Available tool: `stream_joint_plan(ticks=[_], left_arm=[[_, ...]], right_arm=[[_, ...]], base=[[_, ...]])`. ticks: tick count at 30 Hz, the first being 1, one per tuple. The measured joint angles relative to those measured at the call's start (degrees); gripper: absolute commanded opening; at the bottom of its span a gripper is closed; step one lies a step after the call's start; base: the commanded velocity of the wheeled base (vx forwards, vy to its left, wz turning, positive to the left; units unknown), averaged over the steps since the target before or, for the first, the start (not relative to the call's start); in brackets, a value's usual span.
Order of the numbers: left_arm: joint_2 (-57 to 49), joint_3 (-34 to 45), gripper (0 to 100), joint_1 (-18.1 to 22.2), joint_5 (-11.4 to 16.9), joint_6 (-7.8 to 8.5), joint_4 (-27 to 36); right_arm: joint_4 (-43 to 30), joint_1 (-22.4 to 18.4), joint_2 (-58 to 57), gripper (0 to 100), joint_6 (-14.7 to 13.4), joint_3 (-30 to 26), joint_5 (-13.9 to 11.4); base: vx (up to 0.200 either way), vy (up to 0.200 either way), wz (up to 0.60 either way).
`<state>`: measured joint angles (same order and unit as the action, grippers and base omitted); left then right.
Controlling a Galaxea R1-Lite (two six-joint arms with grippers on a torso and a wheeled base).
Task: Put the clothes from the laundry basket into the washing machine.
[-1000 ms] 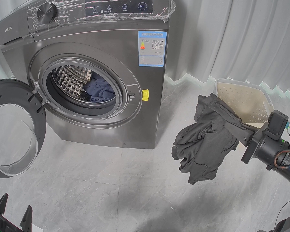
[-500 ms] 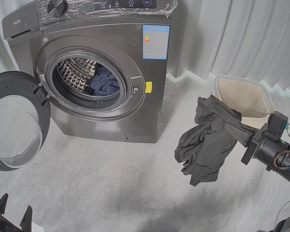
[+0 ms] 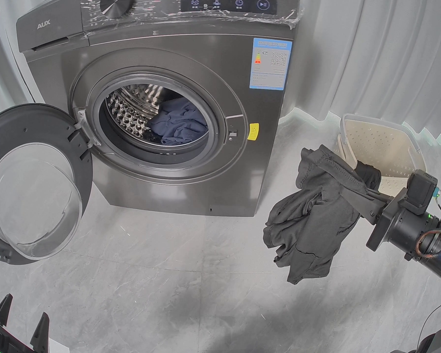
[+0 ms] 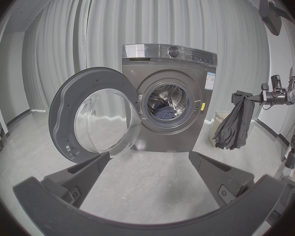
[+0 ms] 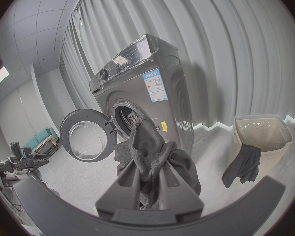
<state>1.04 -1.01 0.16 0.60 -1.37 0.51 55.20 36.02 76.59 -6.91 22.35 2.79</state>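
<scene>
Head view: dark grey garment (image 3: 311, 221) is held clamped in right gripper (image 3: 357, 194), hung mid-air between laundry basket (image 3: 382, 143) and washing machine (image 3: 230, 182). Transfer step is judged underway; a carry into the open drum, then release, is called for. Left gripper (image 3: 25, 309) is spread wide, parked low.

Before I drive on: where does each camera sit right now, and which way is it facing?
Head view: on the head, looking forward and down at the washing machine and floor; left gripper low at left, right gripper holding the dark garment at right.
Left wrist view: low, facing the machine's open door; its own open fingers frame the floor.
Right wrist view: behind the clamped garment, facing the machine and laundry basket.
Shared: all show the machine and the held garment.
</scene>
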Motion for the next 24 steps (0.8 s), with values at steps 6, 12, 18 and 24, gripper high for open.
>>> stream_joint_plan(ticks=[6,12,18,24], left_arm=[[0.0,0.0,100,0.0,0.0,0.0,0.0],[0.0,0.0,100,0.0,0.02,0.0,0.0],[0.0,0.0,100,0.0,0.02,0.04,0.38],[0.0,0.0,100,0.0,0.02,0.04,0.49]], right_arm=[[0.06,-0.02,0.04,0,-0.01,0.0,0.02],[0.04,-0.04,0.04,0,-0.11,-0.02,0.02],[0.04,-0.02,0.04,0,-0.11,-0.02,0.0],[0.04,-0.06,0.04,0,-0.09,-0.02,0.05]], base=[[0.0,0.033,0.0],[0.0,0.0,0.0],[0.167,0.0,0.0],[0.033,0.0,0.0]])
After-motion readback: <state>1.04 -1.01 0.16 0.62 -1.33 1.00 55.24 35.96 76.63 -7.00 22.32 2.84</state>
